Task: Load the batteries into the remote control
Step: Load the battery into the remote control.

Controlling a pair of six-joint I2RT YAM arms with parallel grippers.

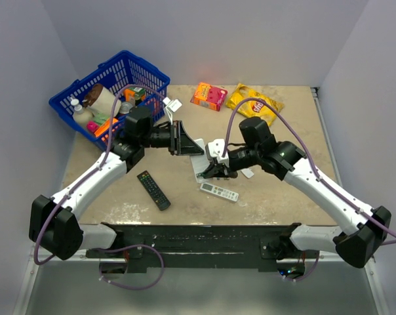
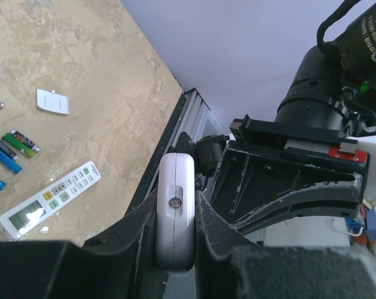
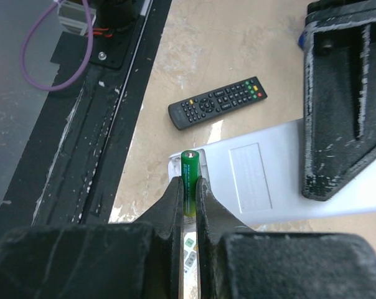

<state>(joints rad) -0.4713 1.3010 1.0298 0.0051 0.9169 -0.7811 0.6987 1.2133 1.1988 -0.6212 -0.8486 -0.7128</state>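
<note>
The right gripper (image 3: 188,187) pinches a green battery (image 3: 188,165) at the remote control (image 3: 256,177)'s end edge, the left gripper (image 2: 175,202) clamps that remote edgewise, and bare table (image 3: 250,43) and a black remote (image 3: 217,102) lie beyond.

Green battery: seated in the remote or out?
Out. The green battery sits pinched in the right gripper, tip at the remote control's end, not inside.

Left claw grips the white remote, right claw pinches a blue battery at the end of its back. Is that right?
Not quite: the right claw pinches a green battery, not a blue one, as the right wrist view shows. The rest stands: the left claw grips the white remote, and the cell sits at the end of its back.
</note>
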